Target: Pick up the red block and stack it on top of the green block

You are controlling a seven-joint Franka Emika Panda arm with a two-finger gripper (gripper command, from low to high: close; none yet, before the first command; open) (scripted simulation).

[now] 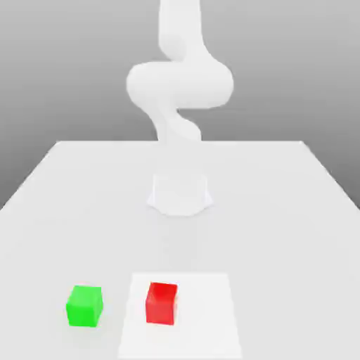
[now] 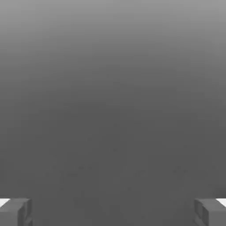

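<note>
Progress: nothing done yet, judging by the layout — red block (image 1: 162,303) and green block (image 1: 85,305) both rest on the table (image 1: 295,211), neither lifted nor stacked. All steps remain: approach, grasp, lift, carry, place.

Gripper (image 2: 113,212) is released; in the hand view its two grey fingertips (image 2: 16,212) stand far apart with nothing between them, facing plain grey ground.

Positions, exterior view, clock centred on the table: red block at about 6 o'clock, on a paler rectangular patch (image 1: 204,316); green block at about 7 o'clock, just off that patch. From the red block, the green one lies at 9 o'clock — near, not touching.

Appearance: both are plain matte cubes of like size, sitting flat and upright, faces unmarked. Red is bright, its front face slightly darker than its top; green likewise.

Arm (image 1: 179,84) rises white at 12 o'clock, well apart from both blocks.
</note>
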